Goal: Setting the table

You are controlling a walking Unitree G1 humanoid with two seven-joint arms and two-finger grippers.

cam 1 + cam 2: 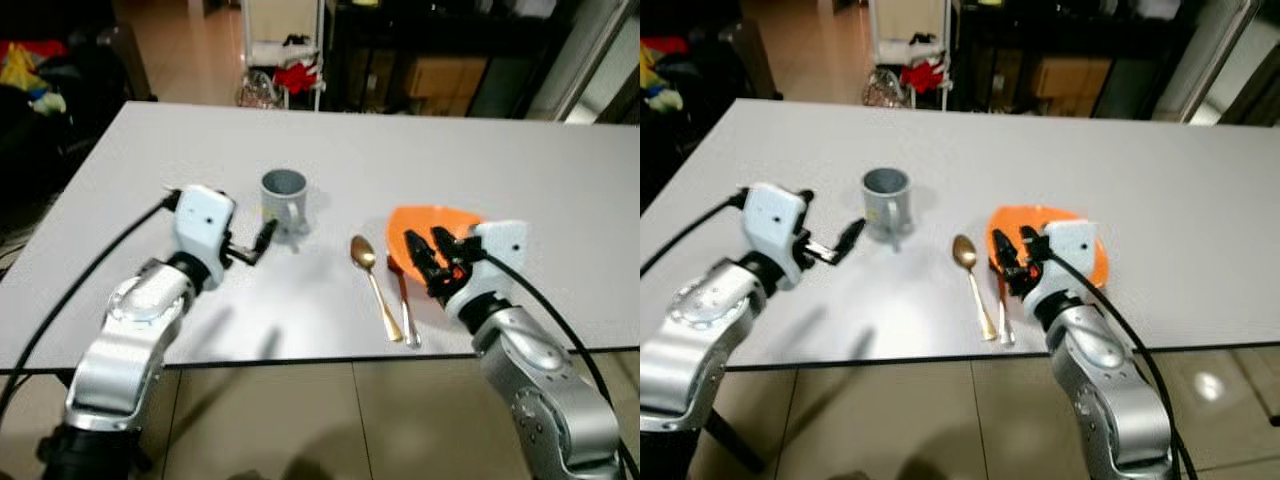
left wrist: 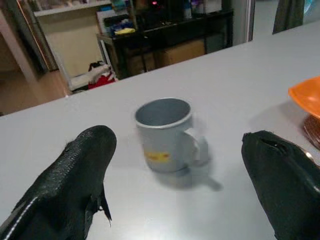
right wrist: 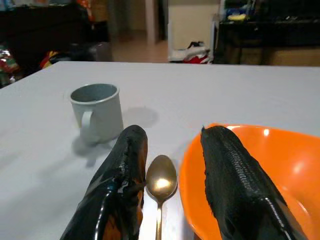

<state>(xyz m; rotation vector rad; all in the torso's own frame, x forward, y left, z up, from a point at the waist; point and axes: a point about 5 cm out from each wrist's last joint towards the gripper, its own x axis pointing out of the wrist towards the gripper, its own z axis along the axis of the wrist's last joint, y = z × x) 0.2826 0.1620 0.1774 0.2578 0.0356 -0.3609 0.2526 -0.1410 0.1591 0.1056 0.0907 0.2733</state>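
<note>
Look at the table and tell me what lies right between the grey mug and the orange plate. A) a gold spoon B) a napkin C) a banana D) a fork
A: a gold spoon lies on the table with the grey mug to its left and the orange plate to its right.

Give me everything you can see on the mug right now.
The mug is grey-blue, looks like enamelled metal, with a pale rim and a yellow mark on its side. It stands upright and looks empty on the white table, handle toward the robot. The open left gripper hovers beside it, not touching. The gold spoon lies apart to its right.
</note>
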